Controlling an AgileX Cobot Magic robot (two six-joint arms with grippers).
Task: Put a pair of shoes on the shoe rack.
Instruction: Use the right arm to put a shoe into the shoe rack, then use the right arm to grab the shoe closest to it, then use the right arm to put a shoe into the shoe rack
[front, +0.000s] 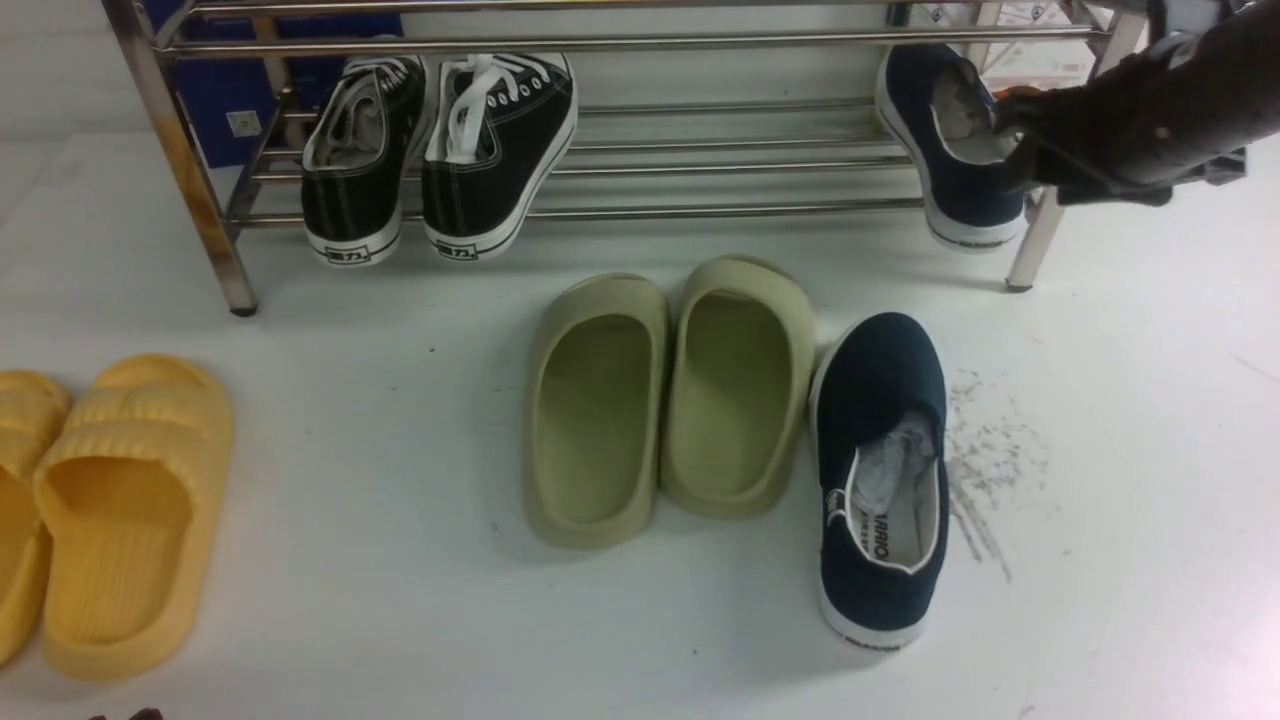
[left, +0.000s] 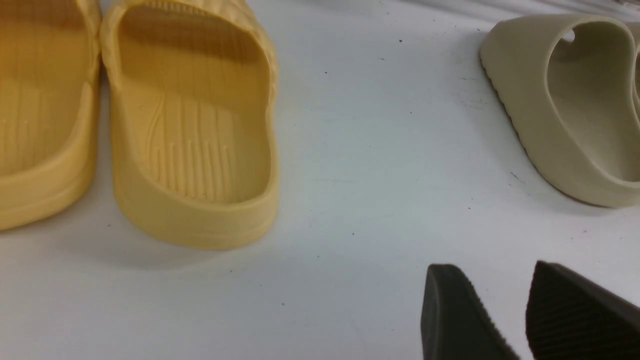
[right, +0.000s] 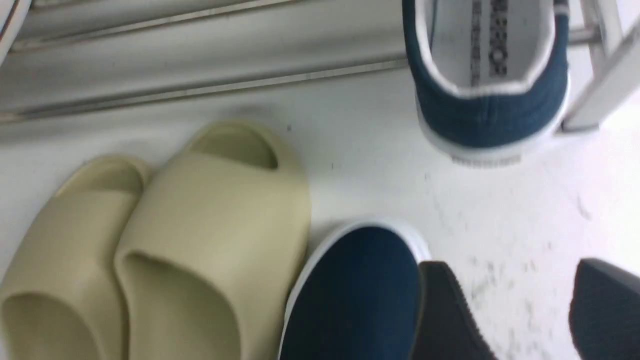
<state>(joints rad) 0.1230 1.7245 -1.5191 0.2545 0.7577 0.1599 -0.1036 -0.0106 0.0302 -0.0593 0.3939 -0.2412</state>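
Your rack (front: 640, 214) stretched across the far side, its shiny round steel tubes making a low shelf between slanting square-edged legs. The table (front: 400, 560) was smooth and white, with dark scuffs just beside the near navy shoe (front: 885, 480). You had open table between the yellow slides (front: 130, 510) and the olive slides (front: 670, 400), and more beyond the scuffs toward the right edge.

The yellow slides were ribbed inside and padded-looking across the straps; the olive ones were smooth, rounded and matte. The near navy shoe lay on the table, close against the right olive slide, its dark canvas edged with white rubber and its insole lettered. Its mate (front: 960, 150) sat on the rack's low shelf, heel jutting past the front tube, close by the right leg. The black sneakers (front: 430, 150), white-laced, stood near the shelf's left end.

Your right gripper (right: 505, 305) hung beside the rack's right end with its fingers part open, holding nothing. Your left gripper (left: 490, 305) was part open too, empty above bare table.
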